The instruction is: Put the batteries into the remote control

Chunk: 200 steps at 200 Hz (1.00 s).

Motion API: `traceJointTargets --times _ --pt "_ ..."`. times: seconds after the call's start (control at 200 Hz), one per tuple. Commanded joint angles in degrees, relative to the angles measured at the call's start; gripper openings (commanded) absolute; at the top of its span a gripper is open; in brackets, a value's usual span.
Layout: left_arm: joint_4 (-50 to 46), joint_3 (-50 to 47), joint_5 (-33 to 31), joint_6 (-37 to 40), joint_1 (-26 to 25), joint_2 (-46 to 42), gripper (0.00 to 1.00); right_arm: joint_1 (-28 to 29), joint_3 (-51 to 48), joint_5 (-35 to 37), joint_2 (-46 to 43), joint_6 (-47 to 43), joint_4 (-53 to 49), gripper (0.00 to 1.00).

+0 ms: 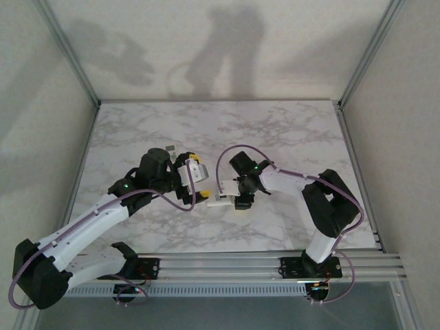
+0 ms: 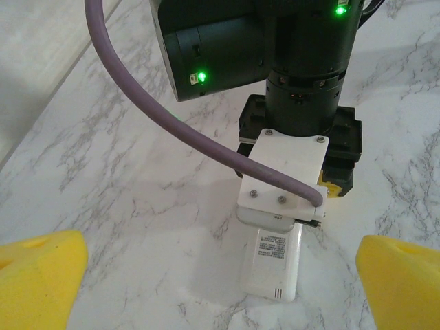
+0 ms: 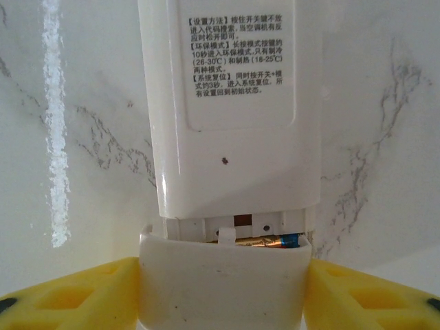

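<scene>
Centre of the white marble-patterned tabletop (image 1: 275, 130): small white rectangular plastic remote control (image 3: 234, 137), label side up. Right gripper (image 3: 221, 295): clenched on the white plastic battery cover (image 3: 220, 265) at the remote's right end, yellow fingers (image 3: 75, 295) against both its sides. In the gap above the cover: one slim cylindrical battery (image 3: 265, 241), gold and blue. Left gripper (image 1: 199, 180): spread wide, grasping nothing, just left of the remote.

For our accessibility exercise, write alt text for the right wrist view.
A white remote lies label-up on a marble table, one battery showing in its open end. Two yellow fingers clamp the white cover there.
</scene>
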Motion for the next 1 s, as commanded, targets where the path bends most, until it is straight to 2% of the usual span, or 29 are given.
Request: traceJointTargets --times 0.0,0.801,0.821,0.996 --pt "-0.6 -0.6 0.3 0.9 -0.2 -1.1 0.99 0.6 0.9 -0.9 1.1 -1.1 -1.4 0.61" --pt "-0.6 -0.7 0.4 0.9 -0.2 -1.0 1.0 0.6 4.0 -0.2 4.3 -4.5 -2.2 0.63" --pt "-0.6 -0.7 0.4 0.9 -0.2 -0.9 1.0 2.0 4.1 -0.3 4.4 -4.5 -2.1 0.63" --pt "-0.4 -1.0 0.3 1.0 -0.1 -0.9 0.99 2.3 4.6 -1.6 3.6 -3.1 -1.4 0.63"
